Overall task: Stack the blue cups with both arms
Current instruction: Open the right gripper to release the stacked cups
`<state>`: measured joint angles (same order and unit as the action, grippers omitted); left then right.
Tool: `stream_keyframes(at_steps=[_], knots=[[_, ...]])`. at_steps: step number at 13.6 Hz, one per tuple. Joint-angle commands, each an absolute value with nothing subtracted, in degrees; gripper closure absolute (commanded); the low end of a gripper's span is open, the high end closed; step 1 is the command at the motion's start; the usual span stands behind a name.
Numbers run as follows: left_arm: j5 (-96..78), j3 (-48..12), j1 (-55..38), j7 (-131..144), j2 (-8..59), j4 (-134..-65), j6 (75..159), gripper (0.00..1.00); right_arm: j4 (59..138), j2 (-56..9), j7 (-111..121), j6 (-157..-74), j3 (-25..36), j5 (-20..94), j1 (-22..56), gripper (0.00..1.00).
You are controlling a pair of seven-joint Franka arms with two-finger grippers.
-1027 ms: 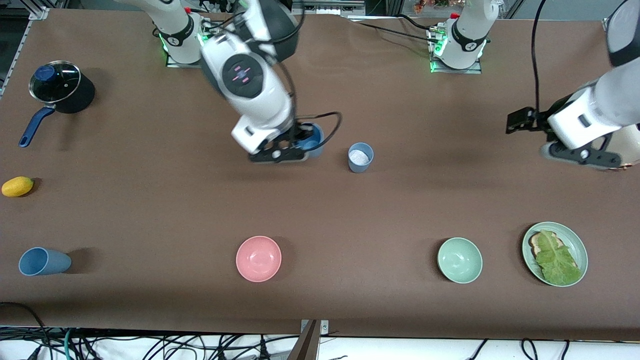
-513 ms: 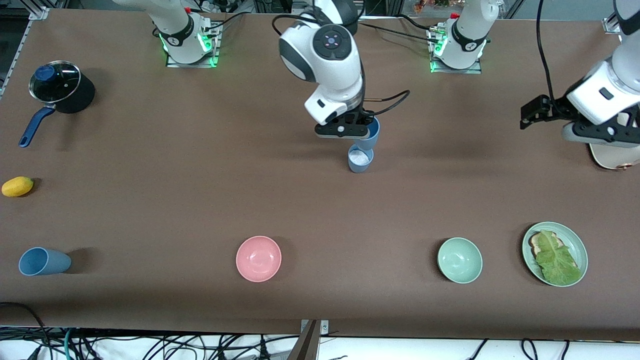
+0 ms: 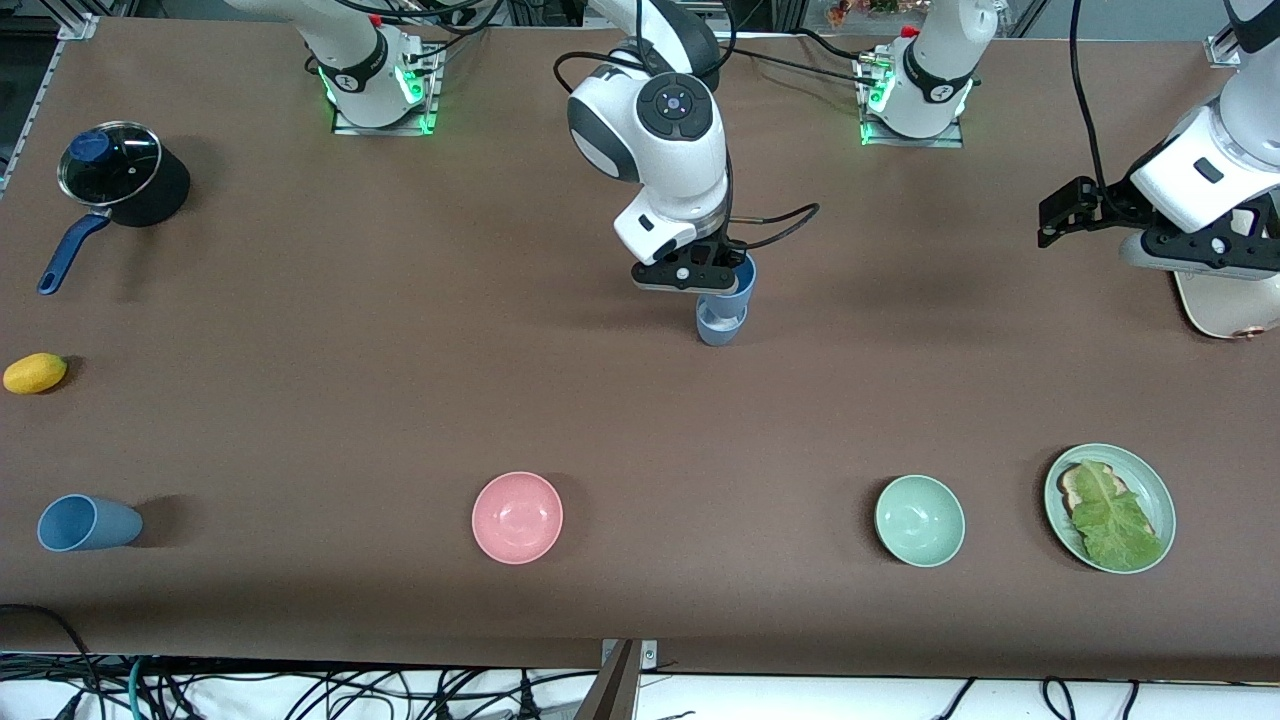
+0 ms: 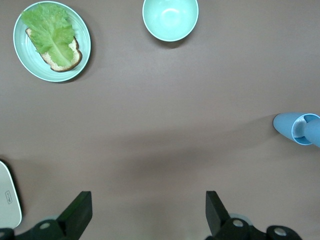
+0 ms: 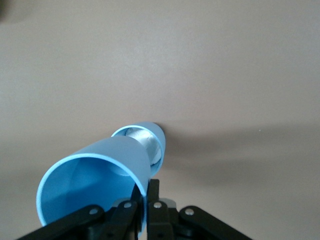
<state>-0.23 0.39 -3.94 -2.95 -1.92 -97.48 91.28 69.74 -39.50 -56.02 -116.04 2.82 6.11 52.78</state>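
Note:
My right gripper is shut on the rim of a blue cup, pinching its wall in the right wrist view. The held cup hangs upright right over a greyer blue cup standing mid-table, and its base covers that cup's mouth. I cannot tell how deep it sits. A third blue cup lies on its side near the front edge at the right arm's end. My left gripper is open and empty over bare table at the left arm's end.
A pink bowl, a pale green bowl and a green plate with toast and lettuce stand along the front. A lidded black pot and a lemon lie at the right arm's end. A white object lies under the left gripper.
My right arm carried the blue cup from beside the standing cup to over it, then lowered it onto that cup's mouth. My left arm rose slightly.

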Motion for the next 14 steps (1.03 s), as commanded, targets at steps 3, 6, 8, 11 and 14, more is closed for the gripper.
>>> stream_keyframes(at_steps=[3,6,8,11,14], knots=[[-0.44,0.79,-4.39,-3.16,-2.02,-97.47,91.93,0.0,68.03,-41.22,-56.51,-115.4,2.55,4.92,52.82,1.0],[-0.44,0.79,-4.39,-3.25,-1.67,-97.56,91.76,0.0,68.12,-41.22,-56.95,-115.22,2.46,5.01,53.09,1.0],[-0.44,0.88,-4.31,-3.16,-1.58,-97.56,91.23,0.0,68.29,-41.31,-57.13,-115.22,2.46,5.01,53.26,1.0],[-0.44,0.88,-4.31,-3.25,-1.58,-97.56,91.14,0.0,68.29,-41.22,-56.87,-115.31,2.46,5.1,53.09,0.8],[-0.44,0.88,-3.96,-3.25,-1.58,-97.56,91.14,0.0,68.2,-41.13,-56.6,-115.31,2.46,5.45,52.73,0.66]])
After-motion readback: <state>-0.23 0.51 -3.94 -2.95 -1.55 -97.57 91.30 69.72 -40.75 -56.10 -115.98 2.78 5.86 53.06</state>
